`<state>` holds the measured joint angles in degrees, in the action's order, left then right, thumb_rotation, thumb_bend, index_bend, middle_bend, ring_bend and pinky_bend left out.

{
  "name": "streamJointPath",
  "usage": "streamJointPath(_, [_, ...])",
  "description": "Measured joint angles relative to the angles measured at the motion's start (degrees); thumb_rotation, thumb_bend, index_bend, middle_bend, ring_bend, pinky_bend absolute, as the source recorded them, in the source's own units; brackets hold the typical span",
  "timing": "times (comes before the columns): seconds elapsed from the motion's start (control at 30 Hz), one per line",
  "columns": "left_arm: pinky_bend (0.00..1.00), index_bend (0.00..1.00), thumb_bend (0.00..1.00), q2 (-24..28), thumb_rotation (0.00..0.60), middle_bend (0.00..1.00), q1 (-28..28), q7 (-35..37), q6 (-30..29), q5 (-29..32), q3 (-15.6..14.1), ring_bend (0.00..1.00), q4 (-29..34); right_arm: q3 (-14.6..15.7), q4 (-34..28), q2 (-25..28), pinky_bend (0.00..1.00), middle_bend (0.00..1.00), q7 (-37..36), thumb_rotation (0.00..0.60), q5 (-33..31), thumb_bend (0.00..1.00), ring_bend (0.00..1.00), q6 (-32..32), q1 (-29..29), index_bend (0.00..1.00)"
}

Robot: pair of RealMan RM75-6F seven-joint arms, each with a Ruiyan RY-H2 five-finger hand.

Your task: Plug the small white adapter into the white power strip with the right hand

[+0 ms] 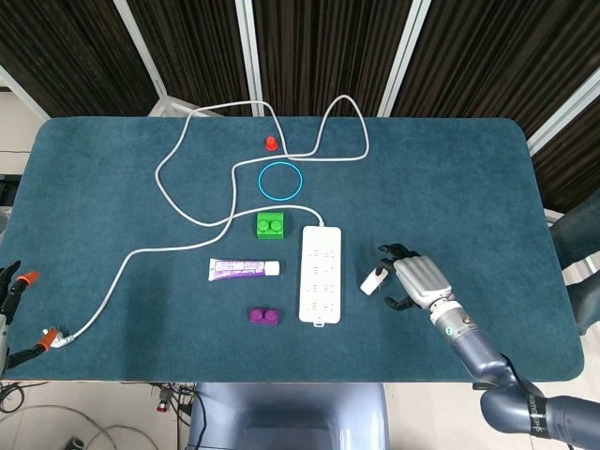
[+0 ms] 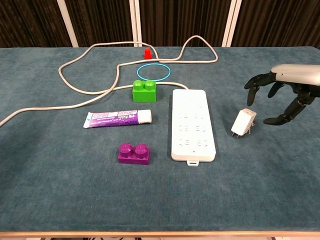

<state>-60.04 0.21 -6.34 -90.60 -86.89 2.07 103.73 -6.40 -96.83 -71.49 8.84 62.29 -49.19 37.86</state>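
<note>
The small white adapter (image 1: 375, 279) (image 2: 243, 122) is tilted just right of the white power strip (image 1: 320, 274) (image 2: 194, 125), prongs pointing down. My right hand (image 1: 412, 281) (image 2: 282, 92) is immediately right of it with its fingers spread. In the head view a dark fingertip meets the adapter's upper right end. In the chest view a small gap shows between the fingers and the adapter. The hand does not hold it. The left hand is visible at the left edge of the head view.
The strip's grey cable (image 1: 187, 211) loops across the back and left of the table. A green brick (image 1: 271, 225), a blue ring (image 1: 280, 179), a small red piece (image 1: 271, 142), a tube (image 1: 244, 269) and a purple brick (image 1: 264, 316) lie left of the strip.
</note>
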Motion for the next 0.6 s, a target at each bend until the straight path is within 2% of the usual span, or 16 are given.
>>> streamJointPath(0.13, [0.11, 0.17, 0.17, 0.1, 0.600, 0.00, 0.0, 0.2, -0.1, 0.3, 0.2, 0.00, 0.0, 0.0, -0.4, 0.2, 0.22, 0.13, 0.5, 0.600, -0.6, 0.35, 0.09, -0.5, -0.2, 0.38])
streamJointPath(0.3, [0.11, 0.17, 0.17, 0.1, 0.600, 0.00, 0.1, 0.3, -0.3, 0.3, 0.2, 0.00, -0.1, 0.0, 0.1, 0.3, 0.06, 0.13, 0.6, 0.600, 0.9, 0.33, 0.07, -1.4, -0.3, 0.24])
streamJointPath(0.47, [0.11, 0.17, 0.17, 0.0, 0.600, 0.00, 0.1, 0.1, -0.3, 0.5, 0.3, 0.00, -0.2, 0.0, 3.2, -0.1, 0.05, 0.13, -1.9, 0.600, 7.6, 0.32, 0.07, -3.0, -0.4, 0.21])
streamJointPath(0.6, [0.11, 0.17, 0.17, -0.2, 0.600, 0.00, 0.1, -0.8, -0.4, 0.6, 0.3, 0.00, -0.2, 0.7, 9.1, -0.7, 0.05, 0.13, -8.7, 0.600, 16.6, 0.32, 0.08, -5.1, -0.3, 0.21])
